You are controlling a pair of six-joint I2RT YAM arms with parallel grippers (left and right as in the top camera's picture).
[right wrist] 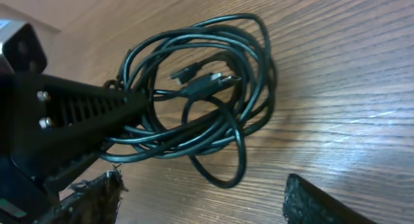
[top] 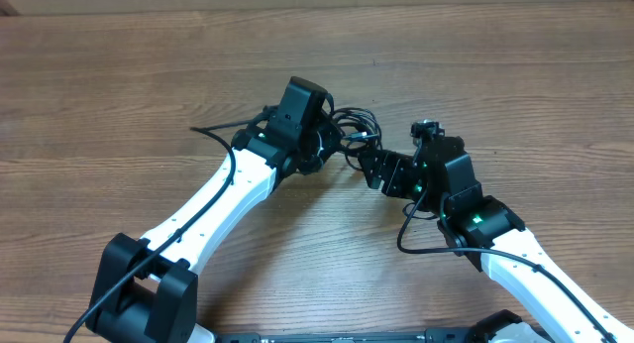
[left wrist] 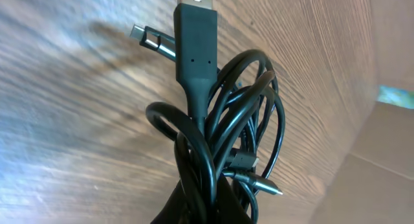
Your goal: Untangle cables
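Overhead, the cables (top: 354, 125) hung as one loose knot of loops near the middle of the tabletop (top: 515, 75), between my two claws. My left claw (top: 322, 145) reached into the knot from the left. As far as I could judge, it was pressed together on a handful of strands. In the left wrist view the bunch rose straight out from where its fingers would be, with a big flat plug (left wrist: 194, 36) at the top, though the fingertips themselves were hidden under the cords. My right claw (top: 371, 171) hung just to the near right of the knot, its fingers (right wrist: 323, 204) spread wide with nothing between them. The right wrist view showed one stray loop hanging in the air close to that gap and two small plugs (right wrist: 207, 81) resting inside the coil.

I judged these cords to be light, limp and rather smooth, so they would sag and slide instead of keeping a shape. A hard pull on a loop would likely only tighten the snarl. The plugs were the stiff parts and the sensible handles. My guess was that the right claw's best hold was on a cord just behind one of those small plugs, to draw that free end out through the loops while the left claw anchored the rest.
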